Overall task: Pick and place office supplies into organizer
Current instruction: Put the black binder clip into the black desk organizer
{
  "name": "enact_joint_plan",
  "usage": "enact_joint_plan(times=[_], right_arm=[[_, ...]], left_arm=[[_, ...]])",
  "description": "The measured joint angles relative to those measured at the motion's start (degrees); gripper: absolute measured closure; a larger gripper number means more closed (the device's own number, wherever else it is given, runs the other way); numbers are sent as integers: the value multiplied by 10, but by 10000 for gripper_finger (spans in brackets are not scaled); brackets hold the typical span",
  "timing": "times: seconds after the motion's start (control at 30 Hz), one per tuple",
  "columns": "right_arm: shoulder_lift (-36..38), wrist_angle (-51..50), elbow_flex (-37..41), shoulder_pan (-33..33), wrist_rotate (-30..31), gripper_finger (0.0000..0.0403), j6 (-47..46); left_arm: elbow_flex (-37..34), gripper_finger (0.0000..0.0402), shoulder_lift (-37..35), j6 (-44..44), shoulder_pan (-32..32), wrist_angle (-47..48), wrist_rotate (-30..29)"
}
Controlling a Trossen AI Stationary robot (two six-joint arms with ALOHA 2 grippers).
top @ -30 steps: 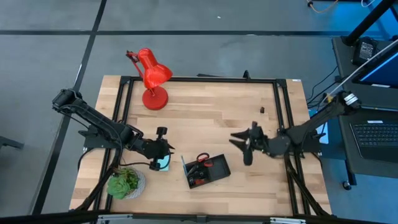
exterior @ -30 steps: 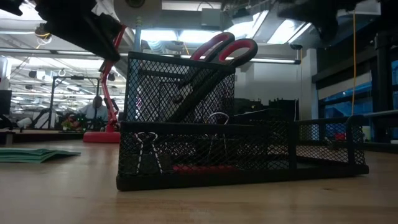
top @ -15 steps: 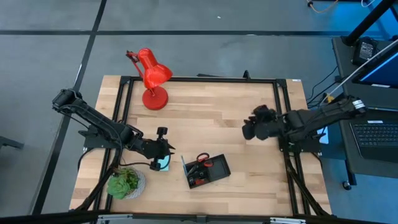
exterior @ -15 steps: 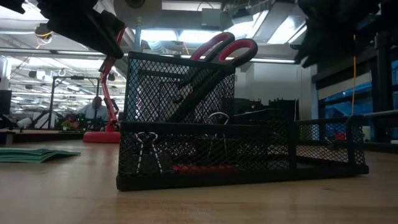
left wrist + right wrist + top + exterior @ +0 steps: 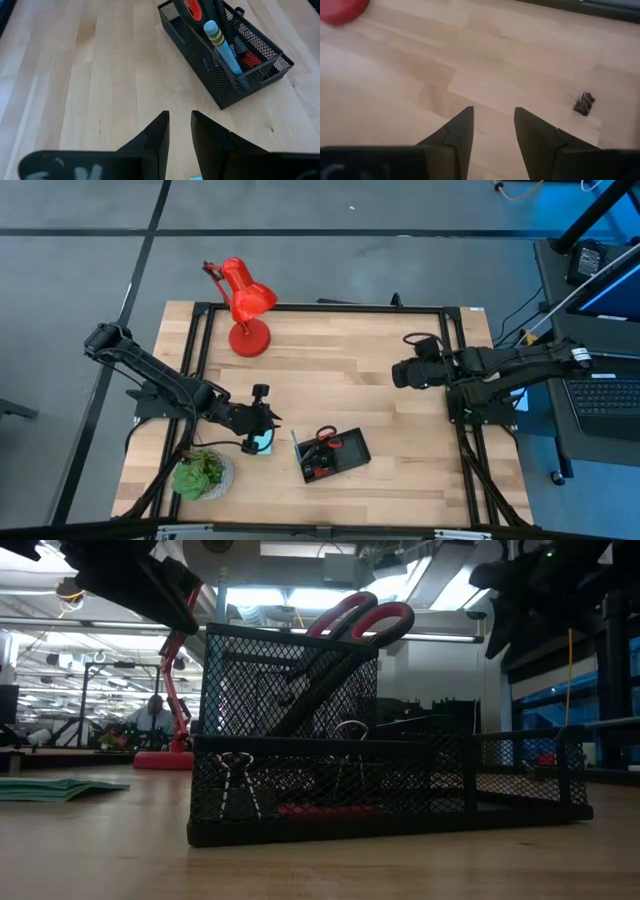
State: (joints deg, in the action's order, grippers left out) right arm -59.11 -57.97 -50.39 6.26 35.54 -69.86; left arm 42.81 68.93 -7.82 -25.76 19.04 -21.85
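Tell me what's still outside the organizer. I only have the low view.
Observer: One black binder clip lies loose on the table, ahead of the right hand.
Operator: Is that hand holding anything?
Observer: No. Its fingers are open and empty, above bare wood.
Operator: Is the blue pen in?
Observer: Yes. The light blue pen stands in the organizer beside the scissors.
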Motion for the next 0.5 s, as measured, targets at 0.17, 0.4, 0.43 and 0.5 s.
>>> enact_joint_plan(times=[0.17,0.4,0.43,0.5], right_arm=[[0,13,1,-5,-12,260,92],[0,30,1,-5,-9,260,131],[0,30,1,-5,-9,260,131],[0,29,1,-5,-8,260,131]], left_arm=[[0,327,0,-4,0,0,0],[0,327,0,-20,0,0,8],[0,327,0,-27,0,0,11],[0,327,0,-35,0,0,17]])
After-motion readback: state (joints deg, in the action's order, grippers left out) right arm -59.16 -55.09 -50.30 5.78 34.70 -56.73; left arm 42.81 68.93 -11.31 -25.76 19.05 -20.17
